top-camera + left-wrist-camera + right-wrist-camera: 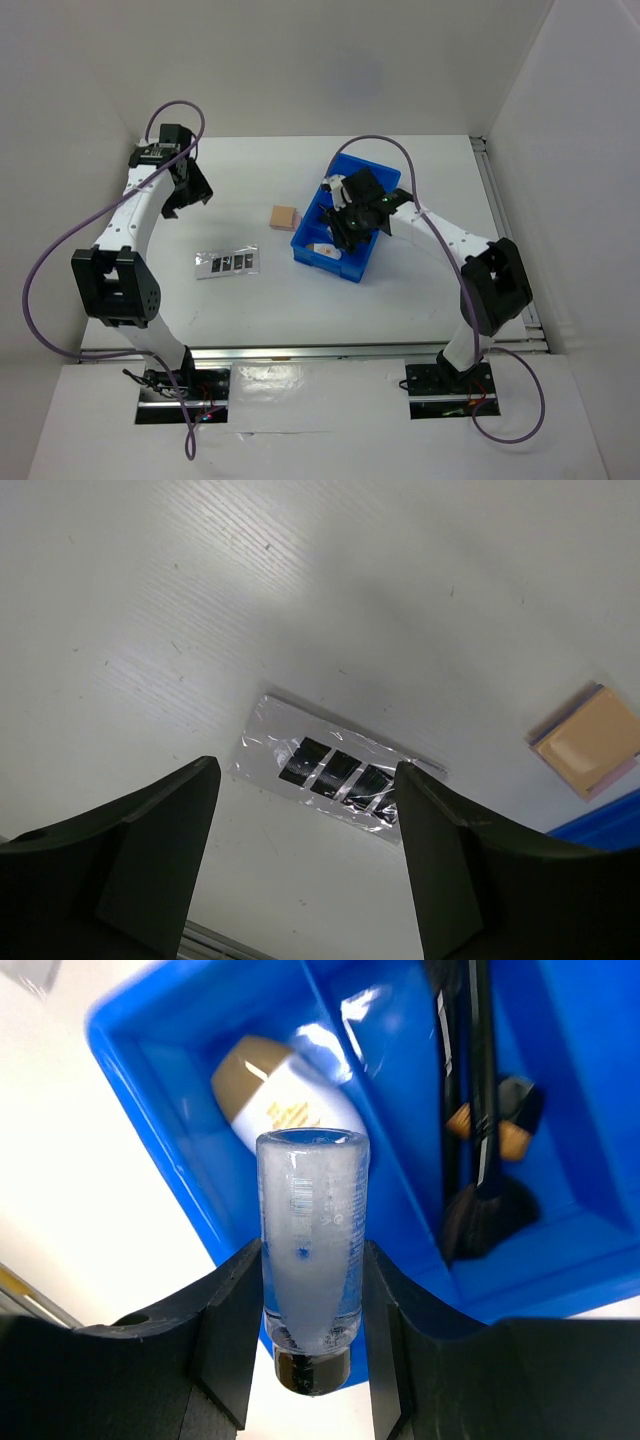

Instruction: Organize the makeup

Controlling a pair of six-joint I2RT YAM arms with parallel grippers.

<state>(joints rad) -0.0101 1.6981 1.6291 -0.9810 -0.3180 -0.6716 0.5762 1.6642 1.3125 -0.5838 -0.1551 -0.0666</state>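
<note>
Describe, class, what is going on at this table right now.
Two robot arms are sorting makeup into a blue bin. The right gripper is clamped on a small clear tube and holds it over the bin, where brushes and a white bottle already lie. The left gripper hangs open and empty above the table. The palette and a tan pad lie on the table outside the bin.

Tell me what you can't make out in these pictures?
- Top view: the right gripper covers much of the blue bin.
- Right wrist view: print on the clear bottle is too small to read; the white tube behind is blurred.
- Left wrist view: the frame edge leaves only a corner of the bin.
</note>
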